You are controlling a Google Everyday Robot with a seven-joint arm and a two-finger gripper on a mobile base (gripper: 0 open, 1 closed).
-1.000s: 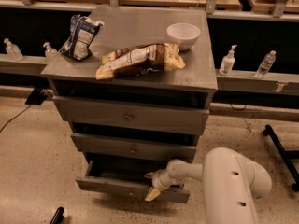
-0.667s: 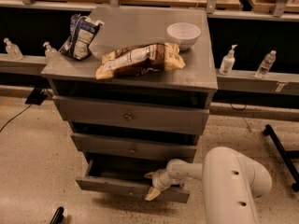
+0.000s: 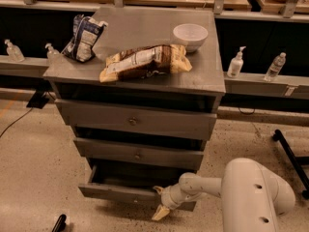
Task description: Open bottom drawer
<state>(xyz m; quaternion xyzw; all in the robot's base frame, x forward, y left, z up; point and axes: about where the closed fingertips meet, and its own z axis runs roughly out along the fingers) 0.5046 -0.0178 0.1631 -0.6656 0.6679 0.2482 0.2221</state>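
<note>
Inventory as I read it from the remote station:

1. Chest [image 3: 207,105], grey, three drawers. Its worktop [image 3: 145,23] carries a white bowl [image 3: 190,35] at the back right, a tan snack bag [image 3: 145,63] lying on its side near the front edge, and a dark blue bag [image 3: 84,38] standing at the left.
2. Top drawer [image 3: 133,121] and middle drawer [image 3: 137,154]: each shows a small round knob at centre.
3. Bottom drawer [image 3: 116,193]: lowest of the three, just above the floor. It is pulled partly out, with a dark gap open behind its front.
4. Gripper [image 3: 159,202]: at the bottom drawer's front, right of centre, on a white arm [image 3: 251,197] that reaches in from the lower right.
5. Fingers [image 3: 160,212]: spread wide, one tip above the front's upper edge, the other below its lower edge. I cannot tell whether they press on it.
6. Ledge behind the chest: pump bottle [image 3: 235,63] and water bottle [image 3: 275,66] at right.
</note>
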